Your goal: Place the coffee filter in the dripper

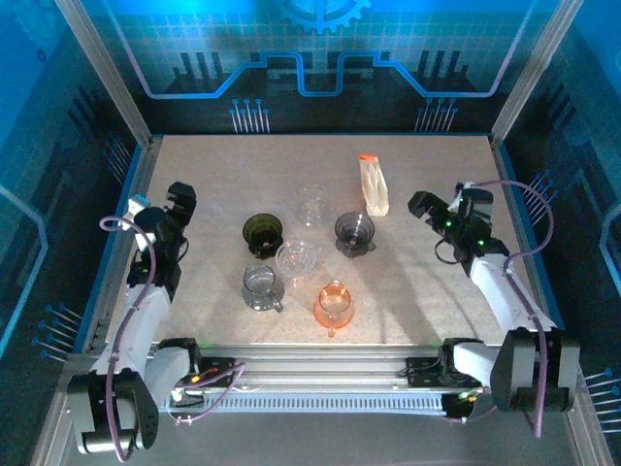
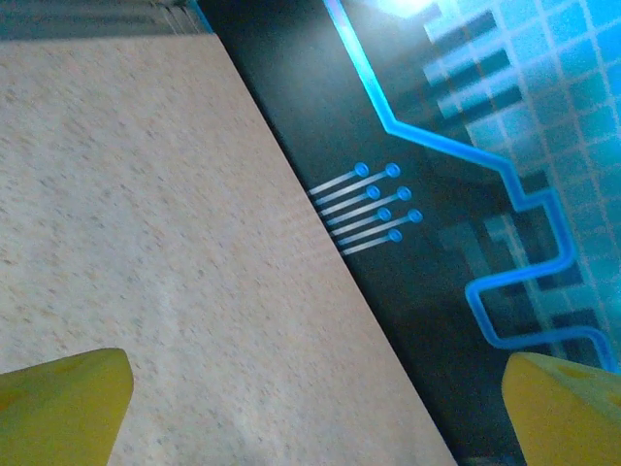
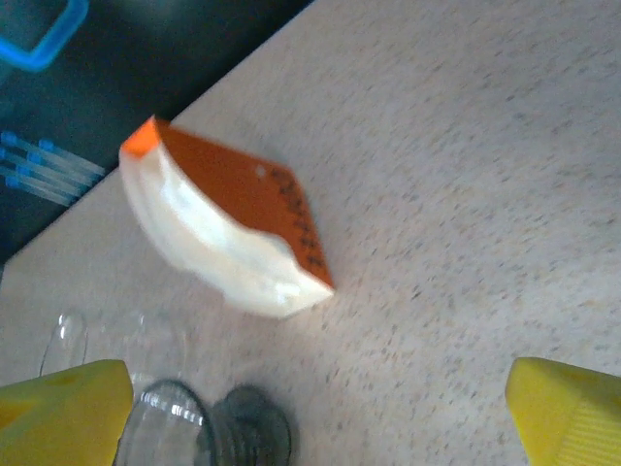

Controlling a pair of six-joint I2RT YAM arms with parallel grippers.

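A pack of white coffee filters (image 1: 374, 185) with an orange side stands at the back of the table, right of centre; in the right wrist view the filter pack (image 3: 228, 228) lies ahead of the fingers. Several drippers sit mid-table: a dark green one (image 1: 262, 234), a smoky grey one (image 1: 354, 233), a clear one (image 1: 297, 260) and an orange one (image 1: 333, 305). My right gripper (image 1: 423, 206) hovers open to the right of the filter pack, nothing between its yellow fingertips (image 3: 68, 413). My left gripper (image 1: 180, 199) is open at the table's left side, over bare tabletop.
A clear glass cup (image 1: 311, 205) stands behind the drippers and a glass server with a handle (image 1: 262, 288) sits front left. The grey dripper's base (image 3: 247, 427) shows low in the right wrist view. Blue enclosure walls (image 2: 466, 194) border the table.
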